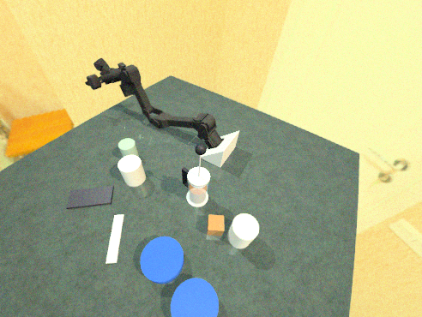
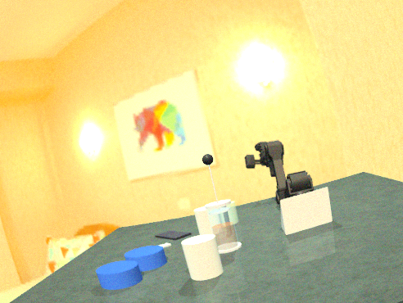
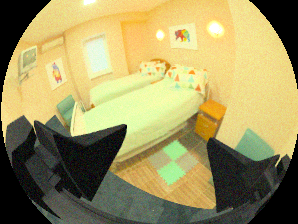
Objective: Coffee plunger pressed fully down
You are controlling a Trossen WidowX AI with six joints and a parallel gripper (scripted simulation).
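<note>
The coffee press (image 1: 197, 194) (image 2: 224, 235) stands upright on the dark table, a clear beaker with a white lid, a white base and brown content. Its black plunger knob (image 1: 201, 149) (image 2: 207, 159) is high above the lid on a thin, fully visible rod. A black handle (image 1: 184, 176) is on the beaker's side. My gripper (image 1: 96, 73) (image 3: 169, 136) is open and empty, the fingers wide apart. It is raised at the far left in the top view, well away from the press and not touching it. The press is not seen in the wrist view.
A white wedge (image 1: 230, 148) (image 2: 307, 211) stands by the arm's base. White cylinders (image 1: 133, 171) (image 1: 241, 233), a green cylinder (image 1: 128, 146), an orange cube (image 1: 215, 224), blue discs (image 1: 162, 260) (image 1: 195, 300), a white strip (image 1: 114, 240) and a dark slab (image 1: 90, 197) lie around the press.
</note>
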